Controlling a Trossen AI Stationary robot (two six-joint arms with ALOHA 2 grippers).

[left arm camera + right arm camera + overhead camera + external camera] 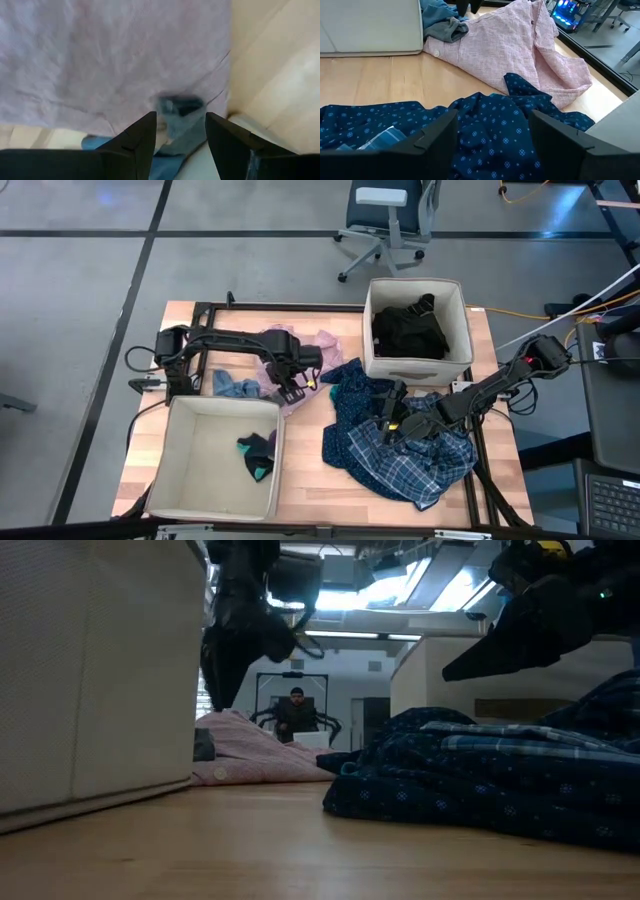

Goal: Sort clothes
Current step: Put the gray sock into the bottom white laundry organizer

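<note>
We see the left end effector (296, 388) hanging released over the pink top (110, 65), fingers spread, holding nothing. The right end effector (392, 420) gapes empty above the rumpled plaid shirt (405, 450) on the wooden counter (305, 480). Its wrist view and the low view show the top's button edge; only overhead shows black pieces (408, 330) in one bin (456, 310).

Surface materials: soft cloth on pale, smooth wood.
The table (310, 480) is light matt wood. The pink top (510, 45) is thin, crumpled woven cloth. The plaid shirt (400, 450) is soft blue cloth. The bins (180, 470) are matt beige fabric.
</note>
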